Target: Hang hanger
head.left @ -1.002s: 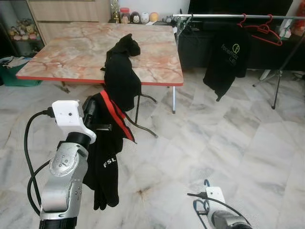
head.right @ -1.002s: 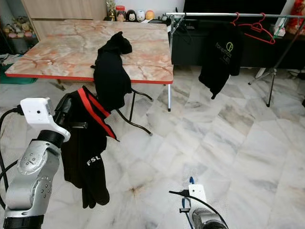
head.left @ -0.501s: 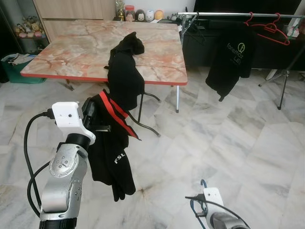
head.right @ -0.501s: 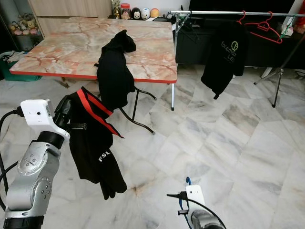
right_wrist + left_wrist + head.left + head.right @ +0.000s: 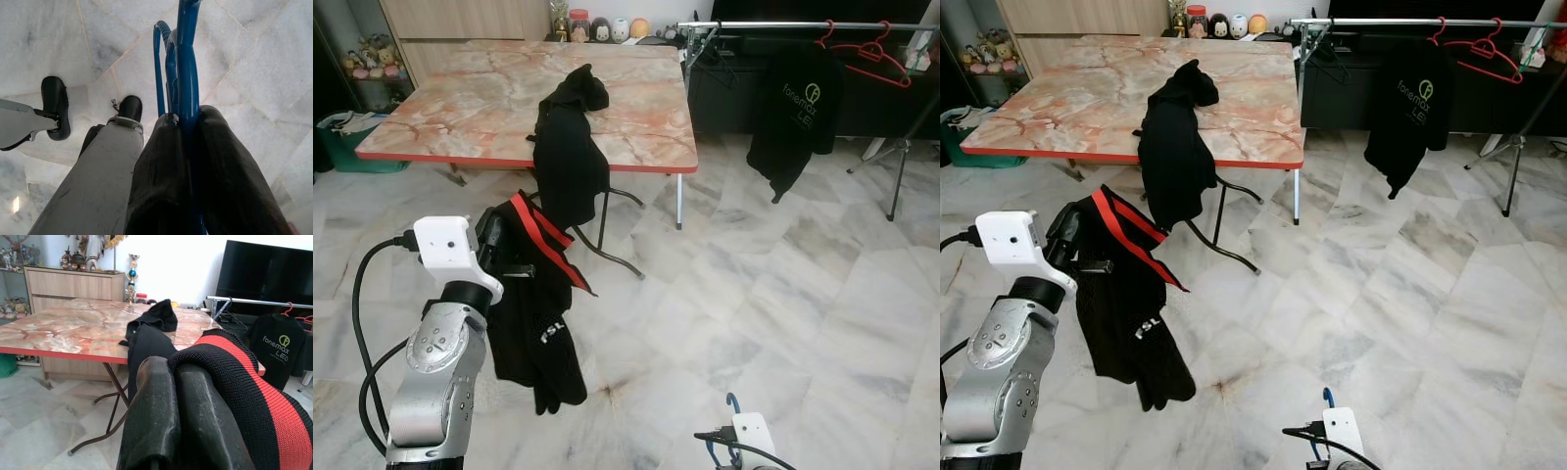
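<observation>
My left gripper (image 5: 495, 231) is raised at the lower left, shut on a black garment with a red stripe (image 5: 538, 313) that hangs down from it. In the left wrist view the striped knit (image 5: 244, 382) drapes over one of the fingers (image 5: 151, 401). My right gripper (image 5: 188, 161) hangs low over the floor, shut on a blue hanger (image 5: 183, 63), whose hook (image 5: 732, 403) pokes up at the bottom edge. Far right, a metal clothes rail (image 5: 773, 26) carries a black printed T-shirt (image 5: 798, 113) and red hangers (image 5: 871, 54).
A marble-topped folding table (image 5: 460, 108) stands ahead on the left, with another black garment (image 5: 570, 147) draped over its front edge. A tripod leg (image 5: 899, 176) of the rail is at far right. Pale marble floor (image 5: 783, 294) lies open between me and the rail.
The view has shifted a little. The hanging garment's lower end has swung about under my left gripper. My right wrist now sits lower in the picture.
</observation>
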`<state>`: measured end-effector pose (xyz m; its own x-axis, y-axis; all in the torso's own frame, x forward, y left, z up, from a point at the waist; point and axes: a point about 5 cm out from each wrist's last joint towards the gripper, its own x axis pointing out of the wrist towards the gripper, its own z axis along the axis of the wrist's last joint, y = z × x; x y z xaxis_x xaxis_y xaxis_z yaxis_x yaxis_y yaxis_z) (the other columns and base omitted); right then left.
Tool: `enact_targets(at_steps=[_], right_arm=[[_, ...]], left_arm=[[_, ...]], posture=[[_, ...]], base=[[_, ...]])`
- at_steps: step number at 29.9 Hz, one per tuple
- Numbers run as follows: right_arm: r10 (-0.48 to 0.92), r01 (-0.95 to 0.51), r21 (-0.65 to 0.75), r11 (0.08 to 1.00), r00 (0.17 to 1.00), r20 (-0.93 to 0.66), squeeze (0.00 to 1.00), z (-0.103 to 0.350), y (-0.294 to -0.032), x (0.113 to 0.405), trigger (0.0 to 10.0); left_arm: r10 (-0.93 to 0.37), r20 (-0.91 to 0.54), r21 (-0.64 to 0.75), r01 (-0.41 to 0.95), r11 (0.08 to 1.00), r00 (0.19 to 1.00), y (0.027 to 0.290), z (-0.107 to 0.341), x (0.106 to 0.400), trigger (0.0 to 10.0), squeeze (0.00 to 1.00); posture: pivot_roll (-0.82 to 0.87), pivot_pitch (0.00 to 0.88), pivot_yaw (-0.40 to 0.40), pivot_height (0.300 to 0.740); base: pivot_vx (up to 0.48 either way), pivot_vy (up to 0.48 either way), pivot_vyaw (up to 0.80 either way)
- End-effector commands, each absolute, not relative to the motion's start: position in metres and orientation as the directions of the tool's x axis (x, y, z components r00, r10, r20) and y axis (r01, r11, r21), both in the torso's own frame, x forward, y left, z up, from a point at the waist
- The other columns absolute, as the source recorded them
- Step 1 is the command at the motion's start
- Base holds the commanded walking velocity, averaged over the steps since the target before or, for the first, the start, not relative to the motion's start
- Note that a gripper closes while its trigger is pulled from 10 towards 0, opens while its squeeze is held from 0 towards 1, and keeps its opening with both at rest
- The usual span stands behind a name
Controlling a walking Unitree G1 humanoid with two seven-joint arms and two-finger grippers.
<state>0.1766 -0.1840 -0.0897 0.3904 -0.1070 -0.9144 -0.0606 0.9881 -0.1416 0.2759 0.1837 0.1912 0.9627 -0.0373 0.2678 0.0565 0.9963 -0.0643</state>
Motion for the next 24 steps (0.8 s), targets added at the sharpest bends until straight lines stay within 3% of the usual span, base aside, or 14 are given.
enact_targets(at_steps=[1,11,24], right_arm=[[-0.103,-0.071,-0.143,0.987,0.406,-0.908,0.0,-0.088,-0.183,0.181,10.0],[-0.098,-0.089,-0.148,0.985,0.417,-0.904,0.0,-0.085,-0.184,0.188,10.0],[-0.092,-0.102,-0.149,0.984,0.428,-0.899,0.0,-0.082,-0.182,0.193,10.0]], left_arm=[[-0.02,0.302,-0.054,0.038,0.998,0.953,0.186,0.197,0.277,10.0,0.0],[0.021,0.305,-0.063,-0.002,0.998,0.952,0.193,0.196,0.278,10.0,0.0],[0.01,0.314,-0.052,0.007,0.999,0.949,0.193,0.199,0.282,10.0,0.0]], posture=[[0.11,0.0,-0.012,0.74],[0.13,0.0,-0.026,0.74],[0.13,0.0,-0.024,0.74]], base=[[0.0,0.0,0.0],[0.0,0.0,0.0],[0.293,0.0,0.0]])
